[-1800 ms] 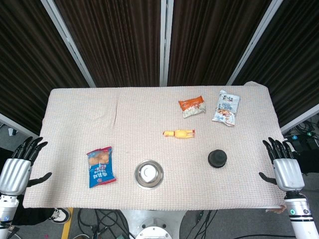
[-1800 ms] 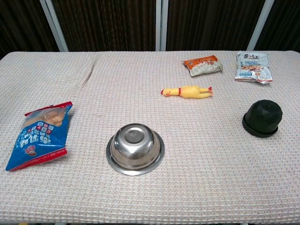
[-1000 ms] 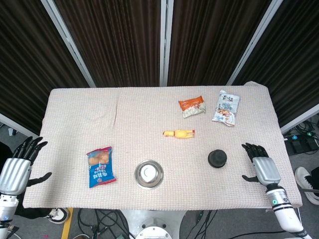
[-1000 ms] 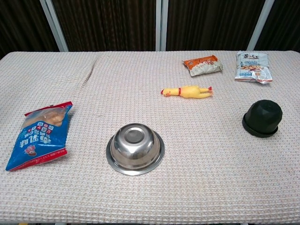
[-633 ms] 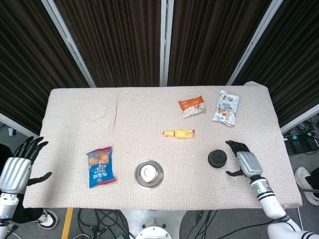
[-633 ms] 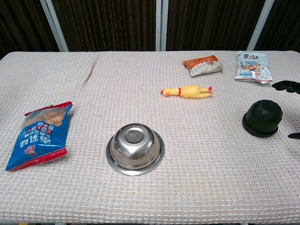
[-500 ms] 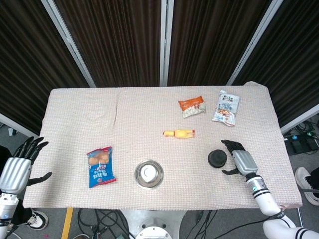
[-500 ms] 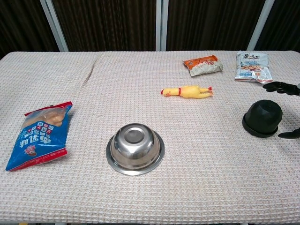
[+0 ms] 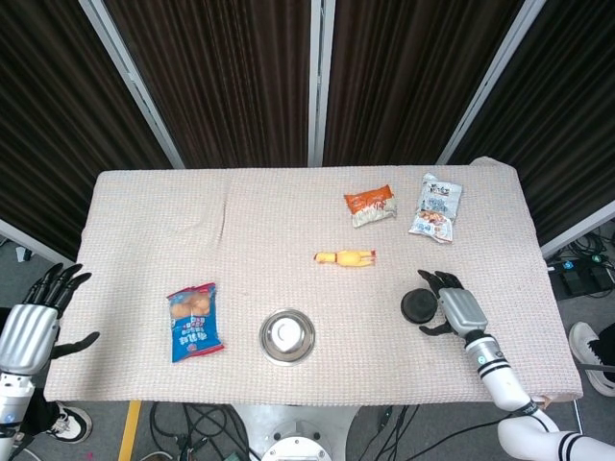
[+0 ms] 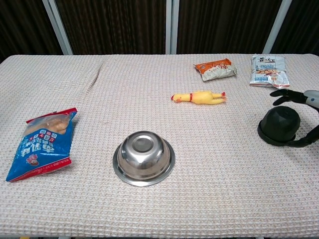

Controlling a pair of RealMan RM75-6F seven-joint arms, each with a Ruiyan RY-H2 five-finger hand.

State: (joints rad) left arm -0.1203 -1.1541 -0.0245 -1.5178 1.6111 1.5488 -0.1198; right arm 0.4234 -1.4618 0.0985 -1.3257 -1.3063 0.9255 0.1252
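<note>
right hand [image 9: 454,309] sat just beside the black dome-shaped object [image 9: 419,305], on that object's right, with its fingers [image 10: 284,94] spread apart and curving around the far and near sides of it. whether any fingertip actually touched the dome could not be told from either view; nothing was lifted, and the hand held nothing. in the chest view the dark fingers showed above the dome and the thumb reached in below it, at the right edge of the frame.

the black dome-shaped object stood on the table [image 9: 154,221], which was covered in a pale waffle-weave cloth, toward its right near part. a yellow rubber chicken [image 9: 345,257] lay on its side further in, to the left of the dome and well apart from it. an orange snack packet [image 9: 371,205] and a white snack packet [image 9: 436,207] lay near each other toward the far right of the cloth. a steel bowl [image 9: 286,336] stood near the front edge at about the middle, and a blue snack bag [image 9: 194,321] lay to its left.

left hand [image 9: 31,328] hung off the table's left side, well apart from everything on it, fingers spread and holding nothing.
</note>
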